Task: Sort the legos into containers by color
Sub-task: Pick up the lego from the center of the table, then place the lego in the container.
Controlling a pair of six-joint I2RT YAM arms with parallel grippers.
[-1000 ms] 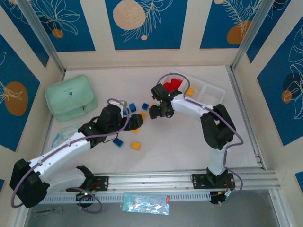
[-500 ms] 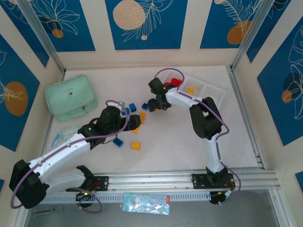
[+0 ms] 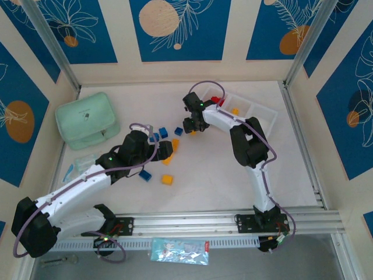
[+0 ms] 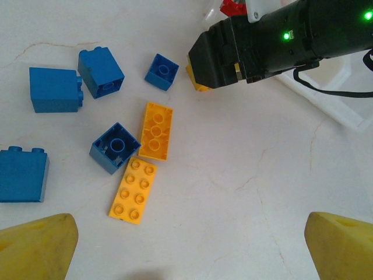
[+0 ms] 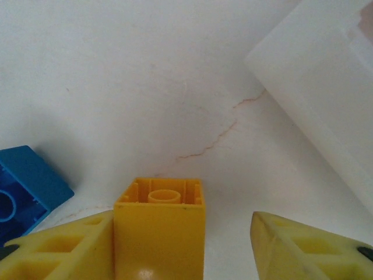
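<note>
Nearer the tray (image 3: 262, 111) than a second ago, the right gripper (image 5: 183, 227) straddles a yellow brick (image 5: 160, 227), jaws parted, touching it on one side only. The left gripper (image 4: 186, 239) stands spread wide, empty.

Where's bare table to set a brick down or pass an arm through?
Free: the near-centre table between the lone yellow brick and the right arm; the back strip between the mint case and the tray. Crowded: the loose bricks between the left gripper and right gripper.
</note>
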